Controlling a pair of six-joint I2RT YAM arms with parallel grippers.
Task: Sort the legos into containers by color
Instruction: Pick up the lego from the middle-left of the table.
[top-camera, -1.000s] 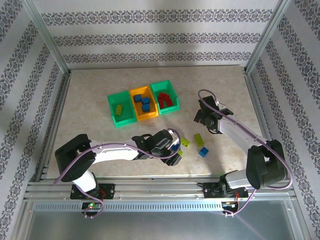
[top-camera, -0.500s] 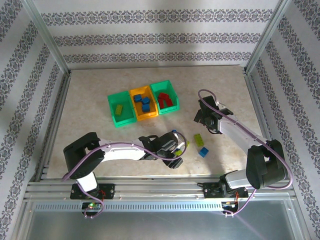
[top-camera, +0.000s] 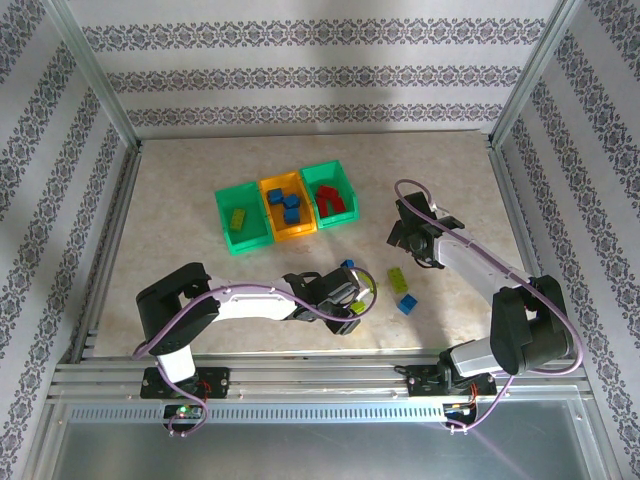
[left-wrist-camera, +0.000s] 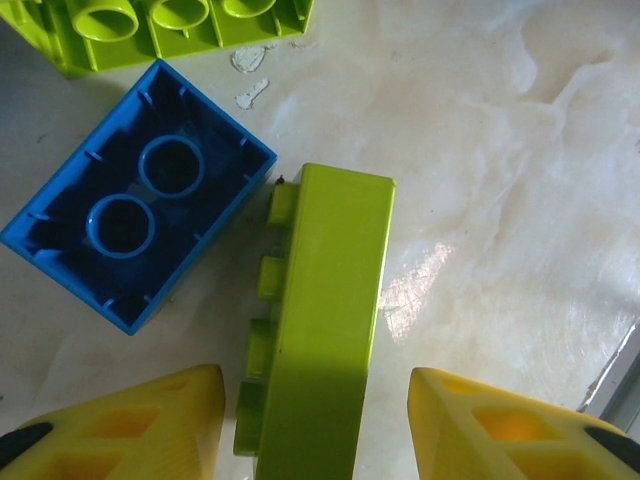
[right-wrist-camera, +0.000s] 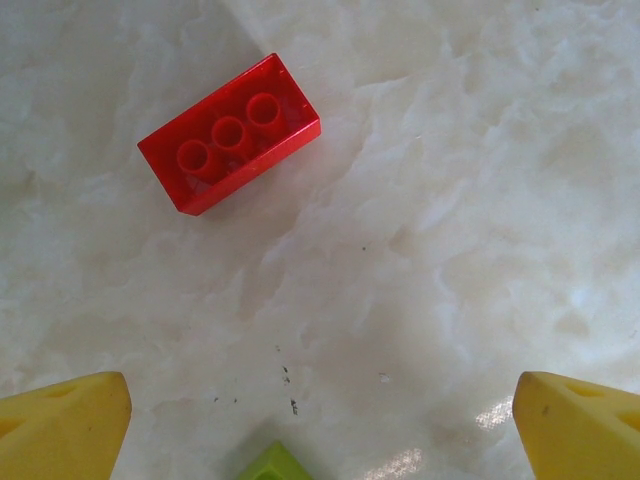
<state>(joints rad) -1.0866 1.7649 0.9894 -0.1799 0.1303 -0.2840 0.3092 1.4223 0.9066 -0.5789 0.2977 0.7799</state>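
Top view, I see the containers (top-camera: 297, 235) upper-centre; left wrist, my left gripper (left-wrist-camera: 315, 425) spread, not clamped, astride a yellow-green lego (left-wrist-camera: 325, 320) beside a blue lego (left-wrist-camera: 135, 235); right wrist, my right gripper (right-wrist-camera: 320, 420) wide apart under a red lego (right-wrist-camera: 230, 133) upper left.

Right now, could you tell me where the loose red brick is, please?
In the right wrist view, the red brick lies on the table at upper left, ahead of the open right gripper.
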